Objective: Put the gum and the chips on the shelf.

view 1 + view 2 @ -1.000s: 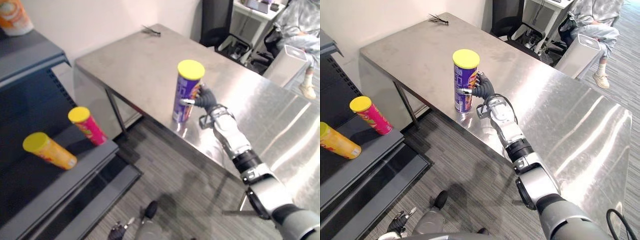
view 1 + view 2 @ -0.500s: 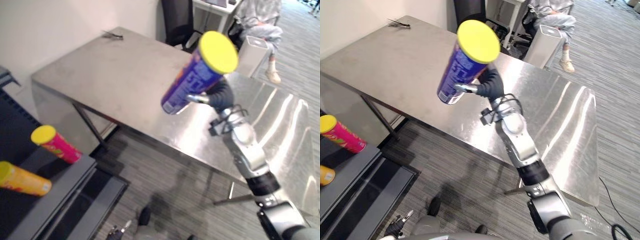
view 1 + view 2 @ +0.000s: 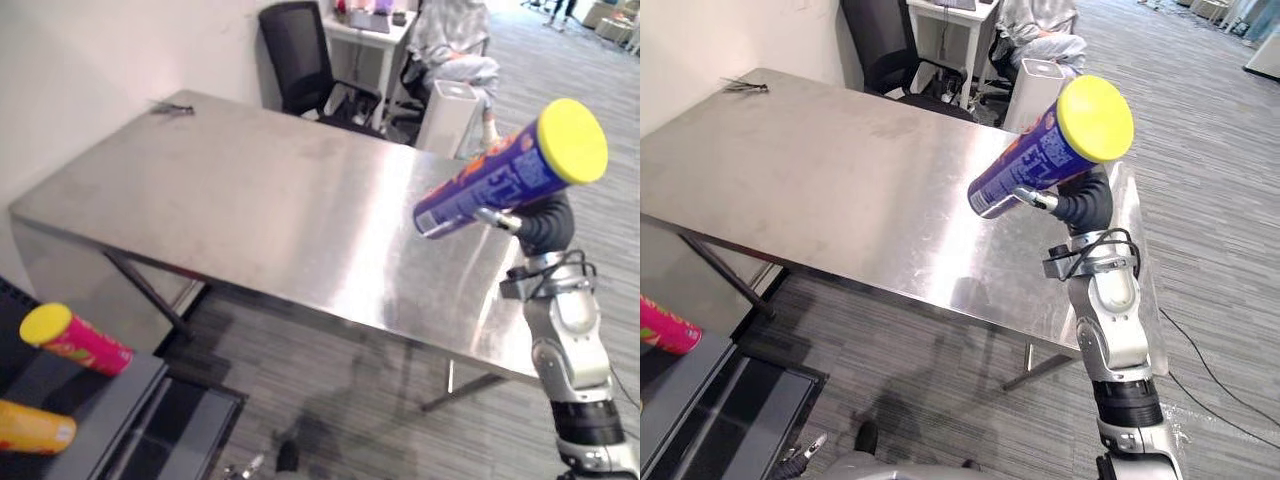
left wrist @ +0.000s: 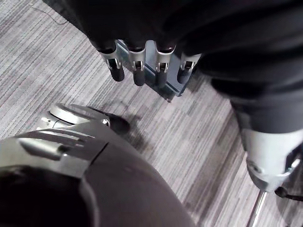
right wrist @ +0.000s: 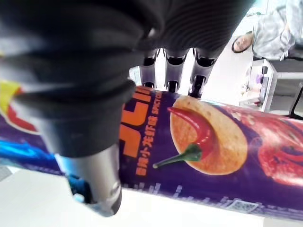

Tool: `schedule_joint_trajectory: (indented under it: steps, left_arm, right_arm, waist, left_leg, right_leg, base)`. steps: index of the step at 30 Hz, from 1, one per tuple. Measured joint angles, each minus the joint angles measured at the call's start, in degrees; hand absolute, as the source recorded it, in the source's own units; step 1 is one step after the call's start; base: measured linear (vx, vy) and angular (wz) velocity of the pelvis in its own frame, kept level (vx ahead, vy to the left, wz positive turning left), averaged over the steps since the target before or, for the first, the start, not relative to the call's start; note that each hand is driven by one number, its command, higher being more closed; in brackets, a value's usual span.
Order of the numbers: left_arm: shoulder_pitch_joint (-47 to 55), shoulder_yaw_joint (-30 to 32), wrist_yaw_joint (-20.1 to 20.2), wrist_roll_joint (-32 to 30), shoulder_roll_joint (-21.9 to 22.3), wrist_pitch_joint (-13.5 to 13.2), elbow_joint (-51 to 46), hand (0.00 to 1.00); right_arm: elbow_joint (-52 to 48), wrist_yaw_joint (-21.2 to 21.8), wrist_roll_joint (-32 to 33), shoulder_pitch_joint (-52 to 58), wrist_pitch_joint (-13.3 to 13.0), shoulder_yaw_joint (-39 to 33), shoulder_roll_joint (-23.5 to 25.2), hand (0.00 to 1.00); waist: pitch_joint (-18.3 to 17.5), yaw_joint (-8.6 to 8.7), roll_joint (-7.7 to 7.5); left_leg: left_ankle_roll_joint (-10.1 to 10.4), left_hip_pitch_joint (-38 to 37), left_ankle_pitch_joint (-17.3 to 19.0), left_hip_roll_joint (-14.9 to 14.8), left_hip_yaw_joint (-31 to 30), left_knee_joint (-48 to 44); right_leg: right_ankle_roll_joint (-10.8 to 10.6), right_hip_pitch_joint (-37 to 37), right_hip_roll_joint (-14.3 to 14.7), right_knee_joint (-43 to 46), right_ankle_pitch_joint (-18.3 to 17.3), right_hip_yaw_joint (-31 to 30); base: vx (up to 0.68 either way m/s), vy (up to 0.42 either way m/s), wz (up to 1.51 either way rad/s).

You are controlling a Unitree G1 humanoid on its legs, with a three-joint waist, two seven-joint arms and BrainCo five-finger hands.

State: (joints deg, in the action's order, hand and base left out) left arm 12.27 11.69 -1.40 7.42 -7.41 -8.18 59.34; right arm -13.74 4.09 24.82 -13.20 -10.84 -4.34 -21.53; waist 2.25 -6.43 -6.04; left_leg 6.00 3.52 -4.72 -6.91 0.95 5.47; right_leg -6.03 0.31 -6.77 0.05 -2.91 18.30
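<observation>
The robot's right hand [image 3: 1083, 207] had fingers and thumb curled round the purple chips can [image 3: 1038, 162], holding it in the air above the steel table [image 3: 250, 200], roughly upright with its yellow lid [image 3: 1095, 118] leaning away from the shelf [image 3: 100, 392]. That shelf sat low on the robot's left, with a pink can [image 3: 72, 340] and an orange can [image 3: 35, 428] standing on it, and the left hand [image 4: 138, 71] hung over the floor with its fingers loosely straight and nothing in it. To my eye this was the carrying step for the chips, and the next move would call for swinging the can well across to the shelf and setting it down beside those two cans without knocking them.
</observation>
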Motion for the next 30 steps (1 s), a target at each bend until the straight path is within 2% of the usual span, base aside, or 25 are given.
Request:
schedule_joint_trajectory:
  steps: [3,10,15,17,19,22,26,27,28,29,30]
  left_arm:
    - [0.58,-0.05,0.08,-1.18,0.08,0.00,0.01,0.00]
    - [1.20,-0.18,0.56,-1.49,0.26,0.02,0.08,0.00]
    - [1.23,-0.61,0.57,-1.56,0.48,0.02,0.10,0.00]
    - [1.08,-0.64,0.55,-1.55,0.52,0.06,0.13,0.00]
    - [0.80,-0.64,0.51,-1.54,0.50,0.06,0.14,0.00]
    - [0.33,-0.57,0.40,-1.49,0.62,0.06,0.05,0.00]
    - [-1.43,-0.28,-0.66,-0.88,1.08,0.11,-0.64,0.00]
    - [-1.39,0.01,-0.96,-0.82,1.29,0.10,-0.67,0.00]
    - [-2.05,0.70,-1.13,-0.81,1.28,0.17,-0.54,0.00]
    - [-2.25,1.58,-1.13,-0.82,1.51,0.16,-0.70,0.00]
    - [-2.08,3.22,-1.24,-0.81,2.12,0.17,-0.76,0.00]
  right_arm:
    - [-0.01,-0.34,-0.02,1.25,-0.01,-3.10,0.01,1.00]
    - [-0.05,-1.72,-0.02,4.69,-0.73,-7.07,0.03,1.00]
    - [-0.06,-2.17,-0.03,6.07,-0.84,-7.08,0.37,1.00]
    - [-0.06,-2.30,-0.03,6.12,-0.87,-7.02,1.58,1.00]
    - [-0.01,-2.37,-0.01,6.09,-0.88,-5.86,2.81,1.00]
    - [0.01,-2.34,0.18,5.49,-1.13,-2.28,3.80,1.00]
    - [0.26,-2.36,0.34,3.26,-1.27,1.35,4.53,1.00]
    - [0.48,-2.41,0.30,2.19,-1.25,2.64,4.54,1.00]
    - [1.01,-2.33,0.20,0.79,-1.26,2.84,4.57,1.00]
    - [1.46,-2.45,0.16,-0.13,-1.16,2.46,4.55,1.00]
    - [1.64,-2.94,0.10,-0.99,-1.14,1.48,4.51,1.00]
  waist:
    - [-0.49,1.33,0.66]
    - [-1.14,1.85,1.48]
    - [-1.52,1.89,2.35]
    - [-1.06,1.92,2.56]
    - [0.82,1.89,2.68]
    - [1.71,1.94,3.48]
    - [3.92,1.50,4.89]
    - [4.19,1.03,4.93]
    - [5.25,1.09,3.72]
    - [5.78,1.30,3.18]
    - [5.96,1.37,3.35]
  left_leg:
    - [0.05,-0.39,0.05,-0.09,0.50,0.01]
    - [0.18,-1.56,0.48,-0.62,2.32,0.01]
    - [0.18,-1.95,0.58,-0.63,2.69,-0.03]
    - [0.08,-1.68,0.89,-0.55,2.70,-1.04]
    - [0.23,-1.18,3.35,-0.21,1.94,-5.97]
    - [0.64,3.24,5.36,-0.37,-0.74,-12.37]
    - [1.94,7.64,2.52,-0.91,-6.56,-10.08]
    - [0.03,7.42,3.92,-2.42,-3.67,-6.48]
    - [-4.55,8.95,5.86,-3.39,4.00,-8.68]
    - [-5.95,10.48,5.61,-3.89,7.87,-13.05]
    - [-7.05,12.06,5.29,-5.67,14.00,-22.35]
  right_leg:
    - [-0.03,0.01,0.04,0.02,0.04,-0.47]
    - [0.17,-0.04,0.51,-0.18,0.26,-2.70]
    - [0.59,-0.74,0.24,1.90,-0.12,-2.98]
    - [0.84,-2.47,-0.55,6.20,-2.10,-3.06]
    - [1.03,-3.23,-1.77,12.45,-5.42,-3.02]
    - [1.78,-5.28,-2.56,17.97,-8.30,-1.21]
    - [4.26,-9.43,-2.99,23.86,-10.95,5.24]
    - [5.34,-9.44,-2.92,22.49,-10.72,7.08]
    - [6.91,-9.37,-4.25,20.44,-9.87,10.05]
    - [7.42,-9.35,-5.23,20.19,-9.57,11.67]
    - [7.99,-9.14,-6.10,19.77,-9.18,14.80]
  base:
    - [-0.01,-0.003,-0.13]
    - [0.00,-0.009,-0.16]
    - [0.00,-0.001,-0.04]
    - [-0.02,-0.006,0.00]
    - [-0.06,-0.034,0.15]
    - [-0.13,-0.067,0.37]
    - [-0.16,-0.136,0.81]
    - [-0.18,-0.122,0.95]
    - [-0.17,-0.114,1.05]
    - [-0.16,-0.167,1.27]
    - [-0.12,-0.199,1.31]
